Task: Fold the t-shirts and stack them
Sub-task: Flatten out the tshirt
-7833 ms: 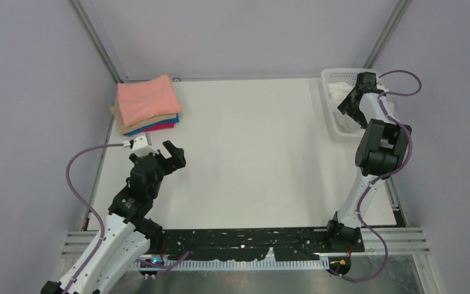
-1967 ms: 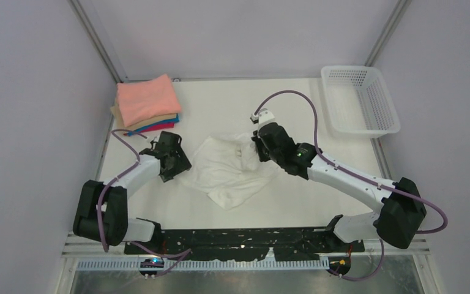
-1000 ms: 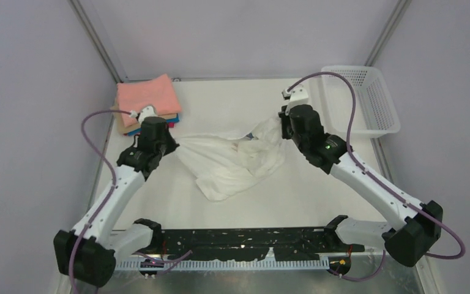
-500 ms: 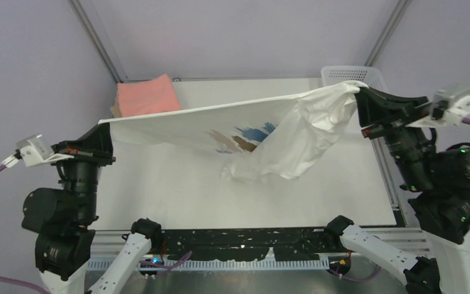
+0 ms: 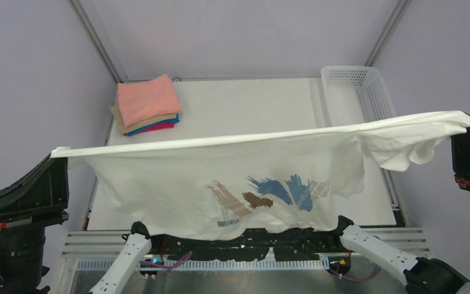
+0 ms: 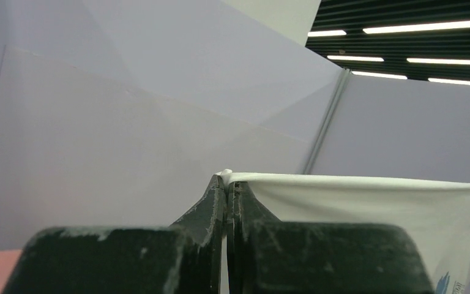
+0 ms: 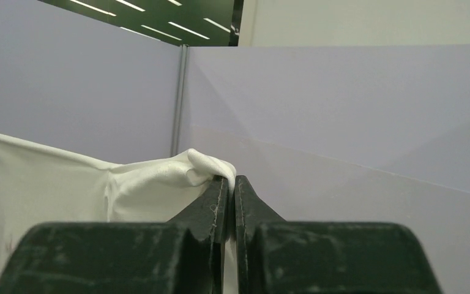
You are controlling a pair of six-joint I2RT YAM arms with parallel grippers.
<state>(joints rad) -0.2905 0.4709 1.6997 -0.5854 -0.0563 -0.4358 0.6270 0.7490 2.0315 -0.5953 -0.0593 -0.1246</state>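
**Left claw (image 6: 226,185) and right claw (image 7: 226,184) hold the white t-shirt (image 5: 220,174) spread between them**

Each claw is closed tight on cloth. In the left wrist view the two dark fingers (image 6: 211,205) meet with only a thin white edge pinched at their tips, and the fabric runs off to the right as a flat sheet. In the right wrist view a small wad of white cloth bulges over the tip of the fingers (image 7: 252,205), and the rest falls away to the left.

From above, the claws sit at opposite sides of the view, well apart and raised above the surface (image 5: 245,110). The t-shirt's upper edge runs between them as a nearly straight line, a little higher at the right. Its body hangs below that edge, with the tan, brown and blue brush-stroke print (image 5: 269,193) facing the camera low on the cloth. A loose fold droops just beside the right claw. The lower hem lies in front of the arm bases; whether it touches anything cannot be told.

Beyond the t-shirt, the stack of folded t-shirts (image 5: 147,104) rests at the far left corner of the surface, salmon-pink on top, then tan, blue and magenta. A white perforated basket (image 5: 376,98) stands at the far right corner.
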